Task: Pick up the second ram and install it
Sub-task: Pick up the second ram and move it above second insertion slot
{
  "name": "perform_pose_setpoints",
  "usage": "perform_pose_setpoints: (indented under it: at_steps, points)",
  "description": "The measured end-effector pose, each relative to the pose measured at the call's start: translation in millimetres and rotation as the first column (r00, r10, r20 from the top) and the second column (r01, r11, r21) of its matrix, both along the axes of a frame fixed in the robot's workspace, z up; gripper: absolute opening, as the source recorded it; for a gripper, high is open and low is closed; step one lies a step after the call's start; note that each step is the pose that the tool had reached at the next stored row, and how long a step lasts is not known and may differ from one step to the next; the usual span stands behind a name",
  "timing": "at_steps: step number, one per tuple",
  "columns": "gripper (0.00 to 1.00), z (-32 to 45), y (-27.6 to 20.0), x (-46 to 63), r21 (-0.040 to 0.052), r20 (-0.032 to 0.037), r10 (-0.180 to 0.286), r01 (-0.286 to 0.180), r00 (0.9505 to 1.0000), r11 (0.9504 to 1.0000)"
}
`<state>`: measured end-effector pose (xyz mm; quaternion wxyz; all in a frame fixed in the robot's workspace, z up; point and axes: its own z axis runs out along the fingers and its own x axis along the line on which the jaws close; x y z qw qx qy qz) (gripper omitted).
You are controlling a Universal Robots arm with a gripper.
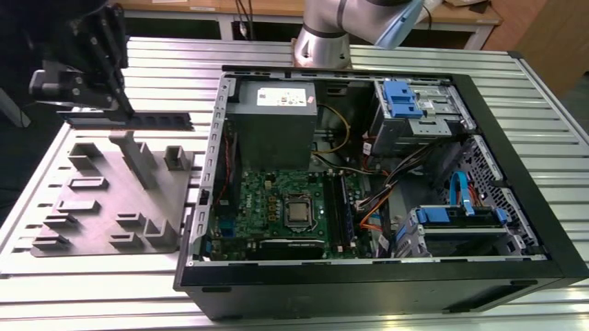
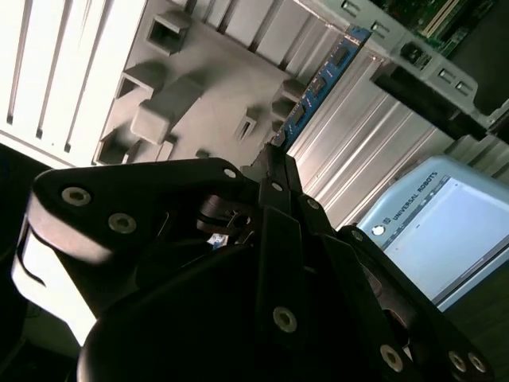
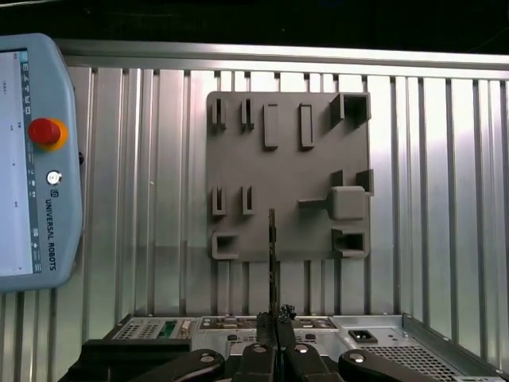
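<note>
the end effector (image 1: pixel 123 108) grips the second ram (image 1: pixel 156 121), held in the air above the grey fixture block (image 1: pixel 101 207).

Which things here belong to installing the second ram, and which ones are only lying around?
Job: tool, shut on the second ram; motherboard in the open computer case.
Lying about: grey fixture block; teach pendant.

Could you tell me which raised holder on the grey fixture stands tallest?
The long upright wall near the middle of the grey fixture; the other holders around it are much shorter blocks.
</note>
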<state>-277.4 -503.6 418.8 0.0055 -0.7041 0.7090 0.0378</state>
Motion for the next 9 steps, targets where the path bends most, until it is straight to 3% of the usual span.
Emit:
perform_pose_setpoints:
  at_steps: [9]
  points:
    - [0.08,-0.2,0.0,32.8,0.0,0.0,0.0,0.0,1.0,1.0]
